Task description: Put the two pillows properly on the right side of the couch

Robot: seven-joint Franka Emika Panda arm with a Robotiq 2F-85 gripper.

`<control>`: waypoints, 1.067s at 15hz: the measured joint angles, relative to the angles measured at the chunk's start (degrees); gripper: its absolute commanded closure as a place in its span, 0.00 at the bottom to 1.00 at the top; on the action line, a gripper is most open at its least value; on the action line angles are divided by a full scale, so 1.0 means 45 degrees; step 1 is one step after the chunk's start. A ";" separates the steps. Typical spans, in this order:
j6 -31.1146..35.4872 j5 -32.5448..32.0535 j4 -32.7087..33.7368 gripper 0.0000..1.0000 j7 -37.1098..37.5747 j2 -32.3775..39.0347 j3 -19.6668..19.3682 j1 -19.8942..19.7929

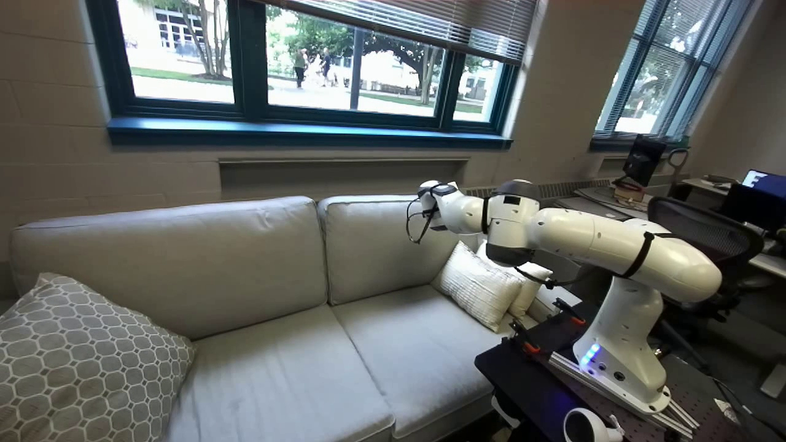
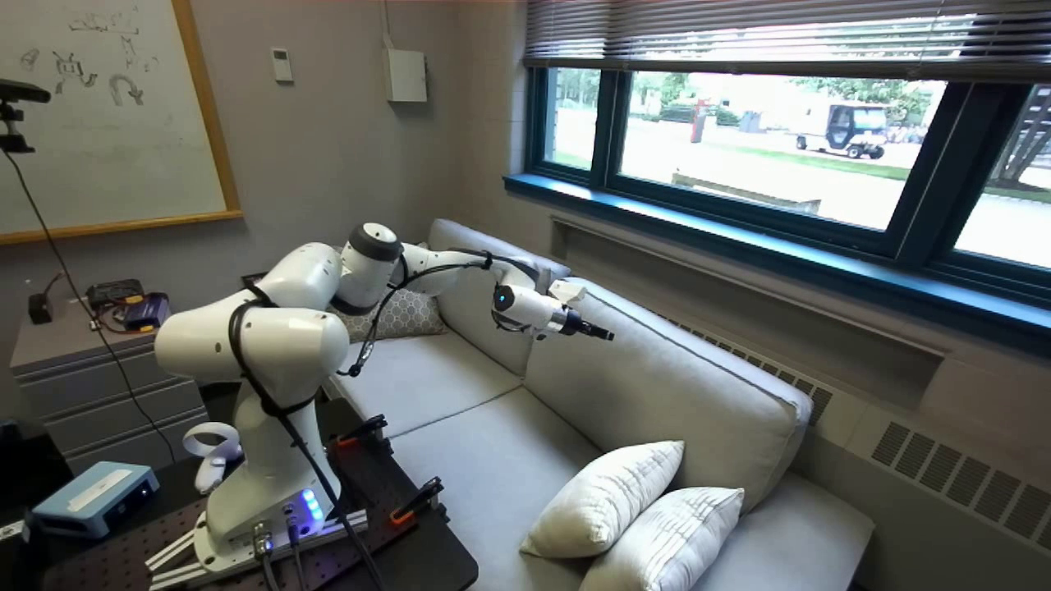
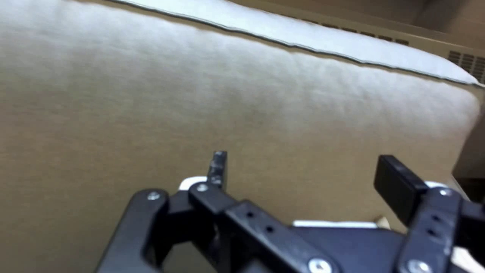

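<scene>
We have the gripper (image 3: 303,167) spread wide; in the wrist view its fingers (image 3: 398,185) stand well apart, one at seven o'clock and its mate between three and four, and they have hold of nothing. Beyond them we see a back cushion (image 3: 227,106) of the couch (image 2: 493,455) filling most of that view.

At five o'clock in an exterior view we find the inner off-white pillow (image 2: 612,497) and the outer off-white pillow (image 2: 677,533), on the end of the couch by its padded arm (image 2: 813,525), the outer one nearer that arm. Both are tilted, and they overlap along our line of sight, so we cannot tell how much they touch. From the inner pillow, the gripper hangs at twelve o'clock, well apart.

In an exterior view we see the robot arm (image 1: 571,236) reach from four o'clock toward the middle, its base on a black table (image 1: 516,368); it and the inner pillow partly hide the outer pillow there. At eight o'clock we have a grey patterned pillow (image 1: 92,362) on the couch's opposite end, and at eleven o'clock a window (image 1: 307,67) above the couch.
</scene>
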 measured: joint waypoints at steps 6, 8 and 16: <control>-0.5356 0.0121 -0.0657 0.00 -0.1332 -0.0056 -0.1075 -0.0214; -0.6678 0.0122 -0.0693 0.00 -0.2693 -0.0539 -0.0675 -0.0674; -1.4492 0.0069 -0.4195 0.00 -0.9001 -0.2229 0.2441 -0.1846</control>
